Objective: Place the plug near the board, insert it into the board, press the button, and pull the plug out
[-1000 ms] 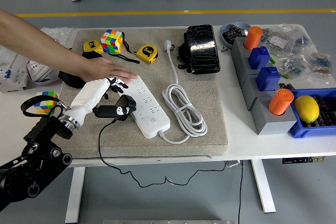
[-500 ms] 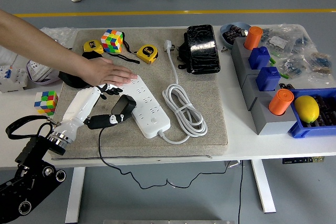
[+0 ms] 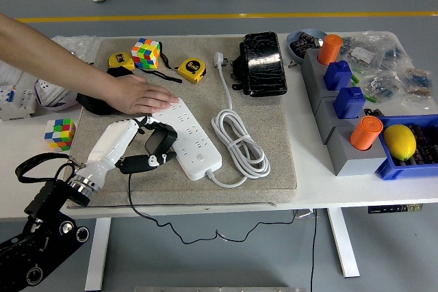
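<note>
The left hand (image 3: 140, 145) is clamped on the black plug (image 3: 159, 141), holding it just beside the left edge of the white power strip (image 3: 190, 138) on the grey mat (image 3: 274, 135); it seems to touch the strip, though that is hard to tell. A person's hand (image 3: 140, 95) presses flat on the strip's far end.

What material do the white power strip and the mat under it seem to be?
Power strip: looks like hard plastic, smooth and slightly glossy, with crisp moulded sockets. Mat: probably felt or woven fabric, grey-beige, matte, with a fuzzy, speckled surface.
</note>
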Tool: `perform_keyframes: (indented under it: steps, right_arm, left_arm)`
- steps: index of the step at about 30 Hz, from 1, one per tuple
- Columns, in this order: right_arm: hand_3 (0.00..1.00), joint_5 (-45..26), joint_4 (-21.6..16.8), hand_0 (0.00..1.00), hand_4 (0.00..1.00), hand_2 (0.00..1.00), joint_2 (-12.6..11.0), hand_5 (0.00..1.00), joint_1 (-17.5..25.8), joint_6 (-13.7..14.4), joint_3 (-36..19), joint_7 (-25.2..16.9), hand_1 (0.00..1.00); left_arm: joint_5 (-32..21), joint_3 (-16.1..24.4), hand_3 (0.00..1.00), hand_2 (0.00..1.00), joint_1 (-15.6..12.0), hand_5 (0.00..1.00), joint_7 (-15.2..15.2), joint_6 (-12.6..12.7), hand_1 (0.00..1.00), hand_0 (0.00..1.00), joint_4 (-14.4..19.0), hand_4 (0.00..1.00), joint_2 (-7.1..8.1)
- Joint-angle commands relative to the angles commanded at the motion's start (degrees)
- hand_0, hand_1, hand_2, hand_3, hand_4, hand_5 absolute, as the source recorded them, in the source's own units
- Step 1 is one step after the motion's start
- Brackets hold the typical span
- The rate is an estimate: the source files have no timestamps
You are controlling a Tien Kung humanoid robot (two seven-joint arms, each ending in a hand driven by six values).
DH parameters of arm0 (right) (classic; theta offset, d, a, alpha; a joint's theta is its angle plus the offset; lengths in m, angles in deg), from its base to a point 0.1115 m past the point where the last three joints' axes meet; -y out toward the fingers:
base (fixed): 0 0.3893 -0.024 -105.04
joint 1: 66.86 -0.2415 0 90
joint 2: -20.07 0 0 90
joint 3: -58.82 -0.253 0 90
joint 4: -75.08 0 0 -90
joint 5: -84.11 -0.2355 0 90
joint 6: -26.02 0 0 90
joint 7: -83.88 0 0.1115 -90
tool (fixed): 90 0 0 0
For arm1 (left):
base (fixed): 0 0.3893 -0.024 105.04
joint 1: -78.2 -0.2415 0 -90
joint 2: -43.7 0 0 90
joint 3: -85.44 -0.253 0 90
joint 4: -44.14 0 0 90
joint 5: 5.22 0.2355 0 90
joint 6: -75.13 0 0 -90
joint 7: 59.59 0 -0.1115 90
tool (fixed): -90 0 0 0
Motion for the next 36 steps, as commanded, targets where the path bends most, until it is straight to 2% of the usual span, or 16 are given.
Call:
perform_keyframes:
  steps: [12,36]
  right_arm:
    - [0.505,0.1,0.0,0.480,0.814,0.532,0.0,0.343,0.0,0.0,-0.3,0.0,0.537]
    - [0.505,0.3,-0.1,0.482,0.814,0.532,0.0,0.341,0.0,0.0,-0.4,0.0,0.538]
  left_arm:
    - [-0.2,-2.8,0.633,0.640,2.4,0.571,-0.8,-0.4,0.627,0.504,-1.1,0.942,-0.81]
    - [0.0,-4.8,0.629,0.629,6.2,0.581,-1.8,-1.2,0.613,0.489,-1.1,0.958,-2.94]
